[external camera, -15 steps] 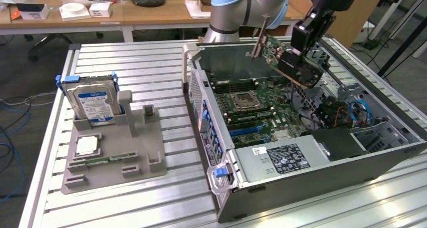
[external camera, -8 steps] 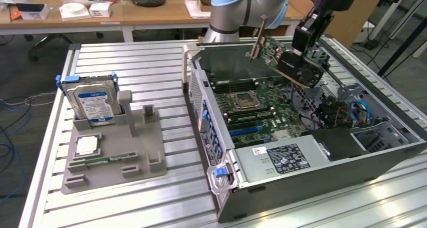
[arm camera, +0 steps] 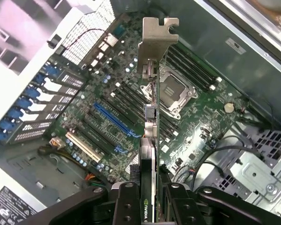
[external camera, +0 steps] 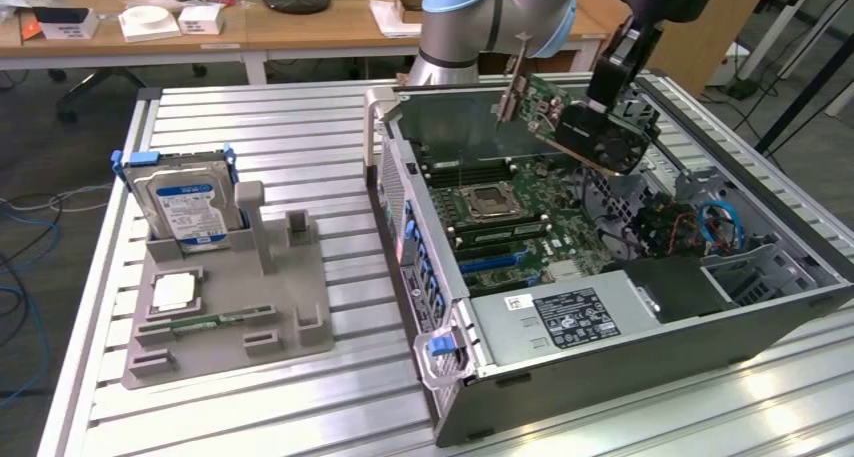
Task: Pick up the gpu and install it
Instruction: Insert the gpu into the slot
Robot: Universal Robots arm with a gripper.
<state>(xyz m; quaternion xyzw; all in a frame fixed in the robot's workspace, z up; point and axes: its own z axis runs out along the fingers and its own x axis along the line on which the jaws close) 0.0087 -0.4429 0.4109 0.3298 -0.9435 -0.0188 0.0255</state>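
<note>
- Ribbed aluminium table (external camera: 267,407) carries an open steel case (external camera: 747,312).
- Gripper (arm camera: 152,197) pinches the gpu (arm camera: 152,122) between its fingers. The thin flat card hangs tilted above the motherboard (external camera: 534,212), at 2 o'clock in the exterior view.
- Risk, judged: the tilted card misses the blue slot (arm camera: 113,119), or the stamped silver bracket (arm camera: 157,42) snags the case wall.
</note>
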